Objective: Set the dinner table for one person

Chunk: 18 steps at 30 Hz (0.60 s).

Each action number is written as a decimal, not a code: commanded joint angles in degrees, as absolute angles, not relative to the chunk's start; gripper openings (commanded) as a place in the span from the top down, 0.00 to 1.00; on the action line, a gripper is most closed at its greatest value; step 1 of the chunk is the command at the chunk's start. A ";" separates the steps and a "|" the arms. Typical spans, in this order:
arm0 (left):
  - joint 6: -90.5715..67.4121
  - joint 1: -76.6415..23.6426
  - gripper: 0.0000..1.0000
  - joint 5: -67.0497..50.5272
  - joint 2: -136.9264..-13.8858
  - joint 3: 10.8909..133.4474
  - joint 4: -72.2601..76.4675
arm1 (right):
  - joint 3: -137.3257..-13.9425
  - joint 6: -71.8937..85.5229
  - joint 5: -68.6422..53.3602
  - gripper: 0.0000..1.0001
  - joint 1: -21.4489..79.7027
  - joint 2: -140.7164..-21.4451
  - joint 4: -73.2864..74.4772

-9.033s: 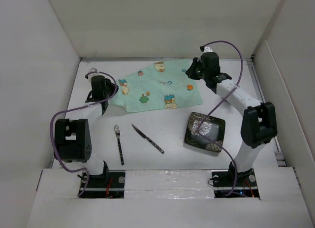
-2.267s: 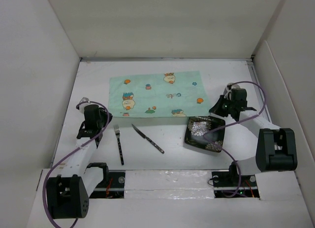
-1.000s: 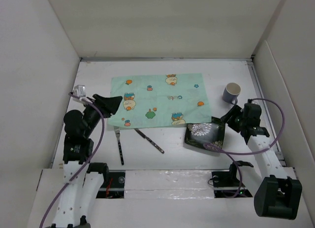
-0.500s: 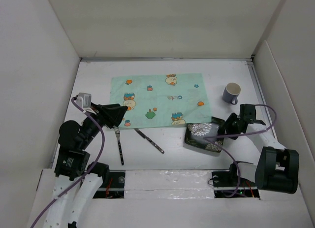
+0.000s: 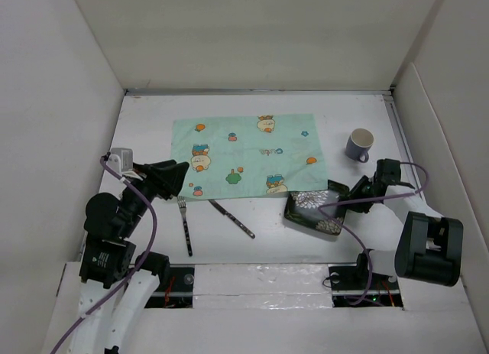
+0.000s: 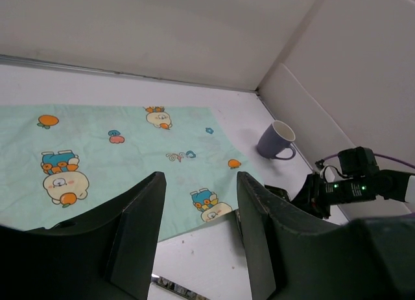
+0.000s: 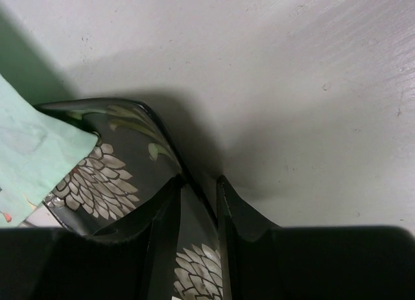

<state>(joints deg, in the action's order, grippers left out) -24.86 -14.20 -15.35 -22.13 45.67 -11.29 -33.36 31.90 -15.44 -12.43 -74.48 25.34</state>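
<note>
Straddling the rim of the glossy black square flower-patterned plate, your right claw stands narrow; whether it grips, I cannot tell. Close firmly before lifting off the matte white dinner table beneath it, minding the mint-green cloth placemat draped left of the claw.

Matt white desk, soft printed cloth placemat, glossy black plate with pearly flower pattern, smooth glazed mug, metal fork, metal-bladed knife with dark handle.
</note>
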 commanded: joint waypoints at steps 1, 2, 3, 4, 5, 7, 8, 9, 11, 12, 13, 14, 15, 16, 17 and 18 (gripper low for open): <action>-23.91 -14.50 0.56 -11.96 -20.13 47.46 -10.54 | -34.36 30.85 -9.85 1.00 -12.74 -75.33 28.03; -23.91 -14.50 0.56 -11.95 -20.13 47.46 -10.55 | -34.37 30.85 -9.32 1.00 -12.74 -75.32 28.04; -23.91 -14.50 0.56 -11.87 -19.95 47.37 -10.63 | -35.15 30.85 -8.88 1.00 -12.74 -73.58 29.34; -23.82 -14.50 0.56 -11.78 -19.86 47.03 -10.63 | -35.77 30.85 -8.01 1.00 -13.27 -72.09 30.57; -23.64 -14.50 0.56 -11.69 -19.95 46.93 -10.63 | -36.82 30.68 -6.17 1.00 -13.27 -70.33 32.15; -23.82 -14.50 0.56 -11.69 -19.86 46.85 -10.63 | -40.51 29.54 -6.06 1.00 -14.92 -64.99 36.47; -23.91 -14.50 0.56 -11.69 -19.86 46.76 -10.46 | -41.30 29.44 -7.11 1.00 -14.94 -62.95 37.00; -23.99 -14.50 0.56 -11.60 -19.69 46.67 -10.46 | -42.27 29.36 -8.08 1.00 -14.94 -61.54 38.57; -24.08 -14.50 0.56 -11.25 -19.60 46.67 -10.46 | -45.78 29.27 -7.04 1.00 -14.94 -57.93 39.90; -24.17 -14.50 0.56 -11.16 -19.60 46.67 -10.46 | -47.01 28.57 -6.34 1.00 -15.46 -57.31 41.38; -24.17 -14.50 0.56 -11.16 -19.77 46.67 -10.46 | -49.72 27.61 -6.07 1.00 -15.99 -56.96 42.79; -24.26 -14.50 0.56 -11.16 -19.86 46.58 -10.37 | -51.14 26.90 -6.41 1.00 -17.30 -56.78 44.02; -24.43 -14.50 0.56 -11.16 -20.04 46.50 -10.46 | -53.15 24.89 -9.03 1.00 -18.01 -56.08 45.51; -24.43 -14.50 0.56 -11.16 -20.13 46.41 -10.46 | -53.17 24.87 -9.05 1.00 -18.02 -56.07 45.53; -24.43 -14.50 0.56 -11.25 -20.13 46.32 -10.37 | -55.44 24.52 -9.40 1.00 -18.02 -55.64 46.40; -24.61 -14.50 0.56 -11.25 -20.30 46.23 -10.28 | -56.76 24.35 -10.01 1.00 -18.02 -55.37 47.62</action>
<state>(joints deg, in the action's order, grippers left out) -24.67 -14.20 -11.66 -20.36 45.67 -12.32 -50.54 26.28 -7.35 -17.56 -57.39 44.45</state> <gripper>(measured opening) 0.443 0.159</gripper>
